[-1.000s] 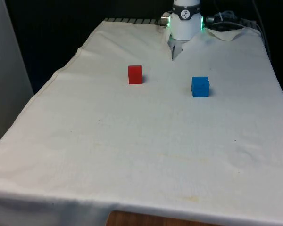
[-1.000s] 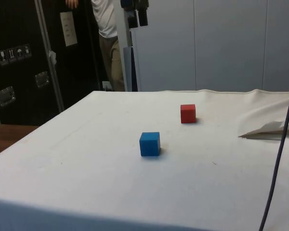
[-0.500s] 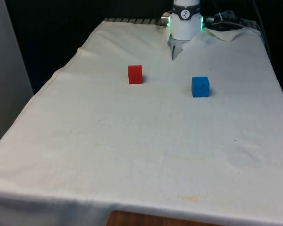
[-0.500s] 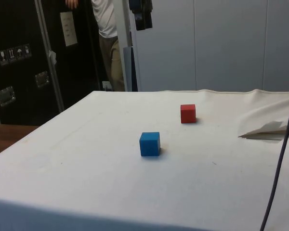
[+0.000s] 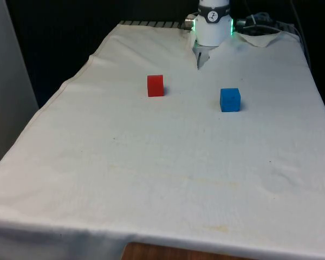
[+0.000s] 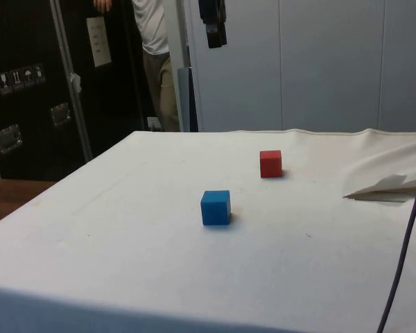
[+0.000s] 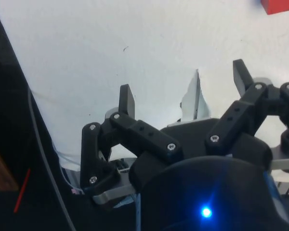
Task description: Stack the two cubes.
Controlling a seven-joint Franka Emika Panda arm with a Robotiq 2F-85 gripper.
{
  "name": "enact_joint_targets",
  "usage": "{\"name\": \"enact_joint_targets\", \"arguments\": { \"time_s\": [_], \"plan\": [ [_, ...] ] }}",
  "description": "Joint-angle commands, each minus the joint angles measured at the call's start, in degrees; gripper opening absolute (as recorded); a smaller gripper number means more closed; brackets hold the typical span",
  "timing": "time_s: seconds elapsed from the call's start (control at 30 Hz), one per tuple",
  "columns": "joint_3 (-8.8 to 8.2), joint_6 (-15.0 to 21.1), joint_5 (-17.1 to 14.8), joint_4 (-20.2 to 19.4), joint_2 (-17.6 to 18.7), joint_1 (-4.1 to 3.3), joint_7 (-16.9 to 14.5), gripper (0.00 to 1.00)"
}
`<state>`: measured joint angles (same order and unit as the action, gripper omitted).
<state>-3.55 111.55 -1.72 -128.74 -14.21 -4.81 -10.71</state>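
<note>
I see the gripper [image 7: 183,84] with its two fingers [image 7: 126,100] spread wide apart and nothing between them; it touches nothing and hangs high over the white cloth [image 5: 168,162]. In the side view the gripper [image 6: 213,28] sits at the top of the picture, well above the table, its fingers pointing down.

I count two cubes: one red cube [image 5: 155,85] and one blue cube [image 5: 230,99]. Both rest flat on the cloth, well apart from each other, neither stacked. In the front view the red cube lies at about ten o'clock from the blue cube. From the side camera the blue cube [image 6: 215,207] is nearer, with the red cube [image 6: 270,164] at about one o'clock from it. A corner of the red cube [image 7: 281,6] shows beyond the fingertips in the wrist view.

I see the arm's white base [image 5: 213,24] at the table's far end. One person [image 6: 151,41] stands beyond the table in the side view.
</note>
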Motion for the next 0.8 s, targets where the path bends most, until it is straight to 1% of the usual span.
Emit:
{"name": "enact_joint_targets", "arguments": {
  "time_s": [0.0, 0.2, 0.23, 0.3, 0.4, 0.53, 0.57, 0.6, 0.63, 0.77],
  "plan": [
    [0.17, 0.86, 0.17, -0.92, -0.69, -0.11, 0.0, 1.0],
    [1.15, 2.29, 0.29, -3.72, -2.46, -0.11, 0.52, 1.0],
    [0.92, 1.32, 0.0, -2.92, -1.89, -0.11, 0.0, 1.0],
    [1.6, 3.21, 0.57, -5.1, -3.15, -0.06, 0.86, 1.0],
    [1.95, 4.07, 1.43, -6.36, -3.72, 0.06, 1.32, 1.0],
    [2.18, 4.64, 2.75, -7.51, -4.24, 0.06, 2.12, 1.0],
    [1.83, 3.95, 2.01, -6.99, -3.84, -0.11, 1.43, 1.0],
    [2.23, 4.81, 3.09, -7.79, -4.35, 0.06, 2.35, 1.0],
    [2.29, 5.21, 3.72, -8.31, -4.47, 0.11, 2.69, 1.0],
    [2.46, 6.07, 5.04, -9.45, -4.64, 0.11, 3.32, 1.0]
  ]
}}
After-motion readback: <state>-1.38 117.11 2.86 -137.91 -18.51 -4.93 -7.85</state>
